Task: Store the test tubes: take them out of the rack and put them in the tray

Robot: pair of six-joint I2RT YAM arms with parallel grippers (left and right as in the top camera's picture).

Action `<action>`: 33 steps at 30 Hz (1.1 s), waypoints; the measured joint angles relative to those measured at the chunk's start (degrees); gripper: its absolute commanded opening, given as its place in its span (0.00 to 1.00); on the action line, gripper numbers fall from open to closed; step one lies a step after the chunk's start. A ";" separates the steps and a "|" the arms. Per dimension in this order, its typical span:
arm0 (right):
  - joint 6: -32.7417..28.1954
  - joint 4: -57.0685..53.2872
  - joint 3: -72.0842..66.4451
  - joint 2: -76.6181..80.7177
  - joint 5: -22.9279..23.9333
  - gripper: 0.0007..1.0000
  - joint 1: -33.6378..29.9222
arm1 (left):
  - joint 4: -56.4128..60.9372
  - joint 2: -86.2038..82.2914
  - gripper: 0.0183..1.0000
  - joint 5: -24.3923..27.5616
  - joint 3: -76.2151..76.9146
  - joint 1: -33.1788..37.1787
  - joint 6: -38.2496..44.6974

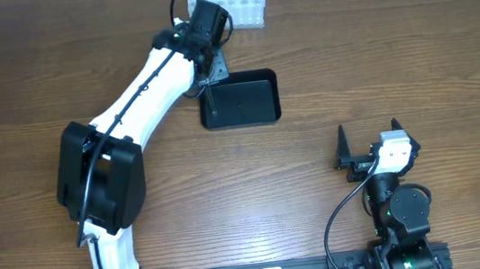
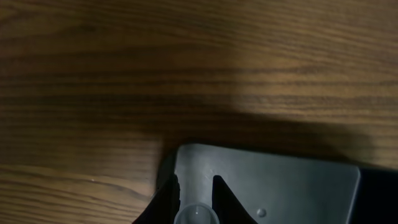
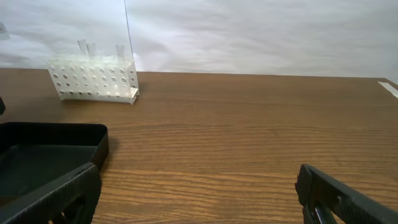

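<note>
A clear plastic rack (image 1: 240, 4) stands at the table's far edge; in the right wrist view the rack (image 3: 93, 79) holds three clear test tubes (image 3: 91, 48) upright. A black tray (image 1: 260, 112) lies just in front of it. My left gripper (image 1: 211, 76) hangs over the tray's far left corner (image 2: 273, 180), shut on a clear test tube (image 2: 196, 215) whose round rim shows between the fingers (image 2: 166, 200). The tube's lower end (image 1: 212, 100) reaches down into the tray. My right gripper (image 1: 370, 142) rests near its base, open and holding nothing, well away from the tray (image 3: 50, 140).
Bare wooden table surrounds the tray and rack. A pale wall rises behind the rack in the right wrist view. The left arm's white link (image 1: 148, 86) crosses the table diagonally from the near left.
</note>
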 measured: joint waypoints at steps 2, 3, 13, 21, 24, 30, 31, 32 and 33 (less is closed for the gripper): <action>0.02 0.00 0.00 0.00 0.00 0.99 0.00 | -0.11 0.24 0.03 0.07 0.00 -0.33 0.00; -0.02 0.00 0.00 0.00 0.00 0.99 0.00 | -0.09 0.48 0.03 0.07 0.00 -0.44 0.00; 0.00 0.00 0.00 0.00 0.00 0.99 0.00 | -0.17 2.80 0.04 -0.26 0.00 -0.48 0.00; 0.00 0.00 0.00 0.00 0.00 0.99 0.00 | 0.24 3.13 0.13 -0.83 0.00 -0.48 0.00; 0.00 0.00 0.00 0.00 0.00 0.99 0.00 | 0.26 3.45 0.15 -1.16 0.00 -0.48 0.00; -0.02 0.00 0.00 0.00 0.00 0.99 0.00 | 1.46 3.63 0.31 -2.67 0.00 -0.48 -0.15; 0.00 0.00 0.00 0.00 0.00 0.99 0.00 | 1.53 3.63 0.34 -3.04 0.04 -0.48 -0.20; 0.02 0.00 0.00 0.00 0.00 0.99 0.00 | 1.57 3.63 0.35 -3.19 0.13 -0.48 -0.02; 0.00 0.00 0.00 0.00 0.00 0.99 0.00 | 1.57 3.63 0.35 -3.39 0.33 -0.48 0.20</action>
